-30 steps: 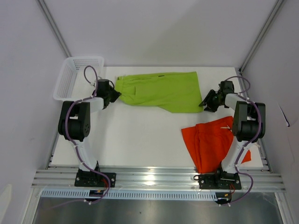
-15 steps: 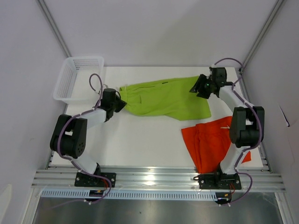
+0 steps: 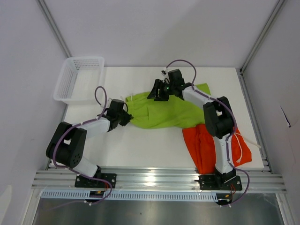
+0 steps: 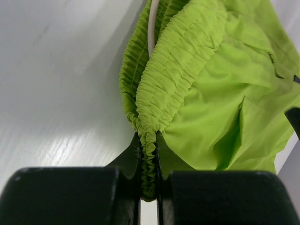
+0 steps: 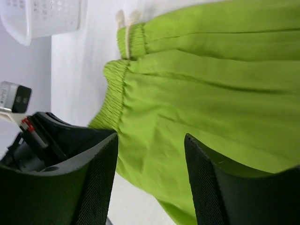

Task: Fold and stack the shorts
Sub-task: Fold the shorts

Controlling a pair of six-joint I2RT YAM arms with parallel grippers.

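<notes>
The lime green shorts lie bunched across the middle of the table. My left gripper is shut on the end of their gathered waistband, low at the shorts' left edge. A white drawstring runs along the waistband. My right gripper is open and hovers over the shorts' far left part, with green fabric showing between its spread fingers and nothing held. The orange shorts lie flat at the near right, partly under the right arm.
A white mesh basket stands at the far left corner; it also shows in the right wrist view. The right arm reaches across the table's far side. Grey walls close in both sides.
My right gripper has swept from the far right edge leftward across the green shorts. My left gripper has pulled the waistband nearer and rightward. The green shorts have shifted and bunched.
</notes>
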